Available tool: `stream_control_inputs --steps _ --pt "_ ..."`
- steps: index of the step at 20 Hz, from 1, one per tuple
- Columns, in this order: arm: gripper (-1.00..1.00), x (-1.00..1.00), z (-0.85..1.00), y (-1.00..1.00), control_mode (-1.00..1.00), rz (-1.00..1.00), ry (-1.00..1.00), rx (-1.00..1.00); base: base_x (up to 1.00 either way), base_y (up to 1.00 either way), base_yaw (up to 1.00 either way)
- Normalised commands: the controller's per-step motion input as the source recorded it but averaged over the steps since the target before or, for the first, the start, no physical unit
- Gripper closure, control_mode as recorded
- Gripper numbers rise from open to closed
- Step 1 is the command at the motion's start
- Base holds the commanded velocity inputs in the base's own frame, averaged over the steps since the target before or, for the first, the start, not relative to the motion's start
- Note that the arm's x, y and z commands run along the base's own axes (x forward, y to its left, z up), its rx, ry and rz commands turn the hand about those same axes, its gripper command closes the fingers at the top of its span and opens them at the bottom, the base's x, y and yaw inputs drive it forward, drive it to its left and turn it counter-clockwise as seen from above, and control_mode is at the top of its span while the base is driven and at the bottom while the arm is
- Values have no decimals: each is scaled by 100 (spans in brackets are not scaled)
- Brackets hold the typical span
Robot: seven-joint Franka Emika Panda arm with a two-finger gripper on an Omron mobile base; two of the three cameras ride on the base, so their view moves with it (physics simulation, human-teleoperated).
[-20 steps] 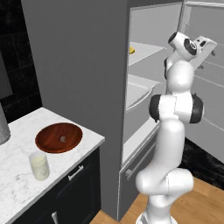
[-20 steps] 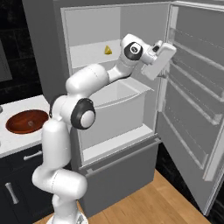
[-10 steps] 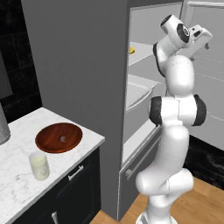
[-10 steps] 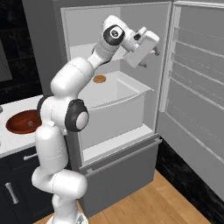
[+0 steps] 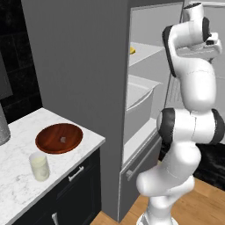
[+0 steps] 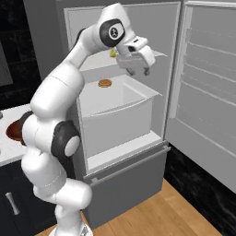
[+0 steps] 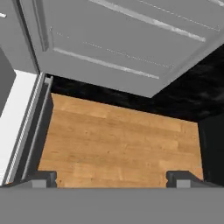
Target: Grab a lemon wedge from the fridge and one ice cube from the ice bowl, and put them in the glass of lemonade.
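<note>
Grey and matte, the tall fridge [image 6: 124,184] stands open in front of us, its upper door swung wide. Over the last second we have swung our white arm from the door side back toward the shelves, and the two-finger gripper [image 6: 137,70] now hangs in front of the upper white shelf, pointing down at the wooden floor [image 7: 118,140]. Its jaws are spread wide with nothing between them, so we judge that the reach for the fruit has only begun.

On that upper shelf, just left of the gripper and farther in, lies the small yellow lemon wedge [image 6: 113,53]. Below it, a round orange-brown item [image 6: 105,83] sits in the white drawer [image 6: 124,115].

To the left, on the white marble counter [image 5: 17,184], the shallow reddish-brown wooden bowl [image 5: 46,143] holds one tiny pale ice cube [image 5: 63,139]. Near it stands the small clear glass of creamy-yellow lemonade [image 5: 39,166], with neither wedge nor cube added yet, as far as we can tell.
</note>
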Motion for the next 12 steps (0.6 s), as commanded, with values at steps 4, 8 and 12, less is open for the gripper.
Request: stream_control_inputs --steps 4,8,12 --pt "-100 -100 -48 86 -100 -12 -30 24 0 0 0" --pt "-100 -95 -93 83 -100 -6 -39 13 0 0 0" --pt "-100 -88 -72 54 -100 0 -46 6 0 0 0"
